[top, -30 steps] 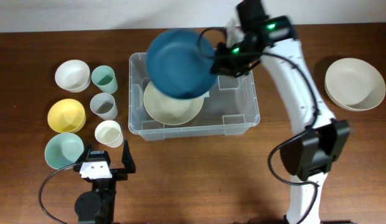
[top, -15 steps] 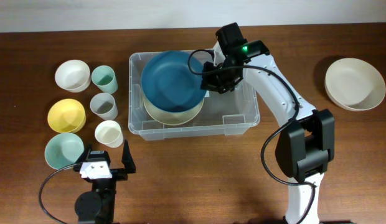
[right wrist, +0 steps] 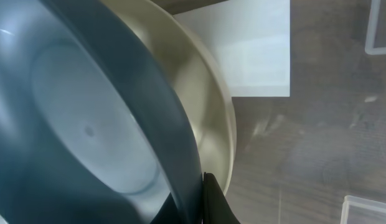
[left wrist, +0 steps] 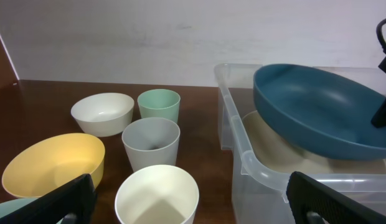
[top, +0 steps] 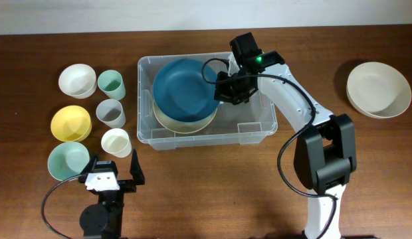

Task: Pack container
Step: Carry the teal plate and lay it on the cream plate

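The blue plate (top: pixel 185 89) had been lowered further into the container (top: pixel 256 127) since the earlier frame, and was brought closer to the cream plate (top: pixel 187 123) lying on the base. It was held tilted, by its right rim, in the right gripper (top: pixel 222 94), whose jaws were closed on it. The container was placed at the middle of the table (top: pixel 212 186). The left gripper (top: pixel 113 164) was seen wide apart and empty, near the white cup (top: pixel 115 142).
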Controlling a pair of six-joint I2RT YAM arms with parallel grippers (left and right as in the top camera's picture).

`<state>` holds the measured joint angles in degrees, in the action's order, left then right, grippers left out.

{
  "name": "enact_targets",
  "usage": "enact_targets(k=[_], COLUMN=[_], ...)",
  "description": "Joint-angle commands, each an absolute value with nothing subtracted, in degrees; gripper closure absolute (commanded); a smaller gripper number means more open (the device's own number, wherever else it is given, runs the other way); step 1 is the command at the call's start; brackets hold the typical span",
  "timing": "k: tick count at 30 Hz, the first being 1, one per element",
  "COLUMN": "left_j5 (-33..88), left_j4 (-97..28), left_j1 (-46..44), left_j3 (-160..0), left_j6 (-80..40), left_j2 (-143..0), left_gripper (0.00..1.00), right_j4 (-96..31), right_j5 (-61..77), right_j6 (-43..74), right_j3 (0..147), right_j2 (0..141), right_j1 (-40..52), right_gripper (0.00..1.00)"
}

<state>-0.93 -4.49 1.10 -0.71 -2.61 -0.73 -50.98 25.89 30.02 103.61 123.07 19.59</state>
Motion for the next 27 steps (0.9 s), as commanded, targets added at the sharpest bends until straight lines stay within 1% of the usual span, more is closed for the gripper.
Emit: enact_targets(k=[1,4,6,9,12,21,25,27], left_j5=[-1.28,-1.28,-1.28,-1.28,-1.28,-1.28,-1.28,-1.28], left_j4=[-4.73,-4.71,-4.71,-4.73,-4.73,-4.71,-4.71,-4.71], left_j1=[1.41,1.41,1.41,1.41,1.41,1.41,1.41,1.41], left_j3=[-0.51,-0.51,-0.51,-0.51,-0.51,-0.51,-0.51,-0.51], left_j6=[-1.93,-1.93,-1.93,-1.93,-1.93,-1.93,-1.93,-1.93], left_j2=[-0.3,-0.3,-0.3,-0.3,-0.3,-0.3,-0.3,-0.3], left_gripper=[0.0,0.01,0.01,0.01,0.01,0.01,0.0,0.01], right_j4=[-50.68,-50.13,-50.04,-50.06,-49.87,-48.97,-54.06,-60.2], right_j5=[25.87,25.89,25.87,25.89,25.87,26.28,24.69,20.45], right_j6=[30.52,30.55,30.52,30.52,30.52,30.46,27.24,25.45], right_j3=[102.72,101.78,101.78,101.78,101.78,102.69,109.84,117.78], right_j2=[124.14,124.18,124.18,124.18,124.2,124.07,123.39,123.04], right_j1=[19.92,19.92,19.92,19.92,20.25,21.47,20.1,19.03], right_gripper=[0.96,0.95,0.89,0.82,0.79,0.75,0.69,0.65])
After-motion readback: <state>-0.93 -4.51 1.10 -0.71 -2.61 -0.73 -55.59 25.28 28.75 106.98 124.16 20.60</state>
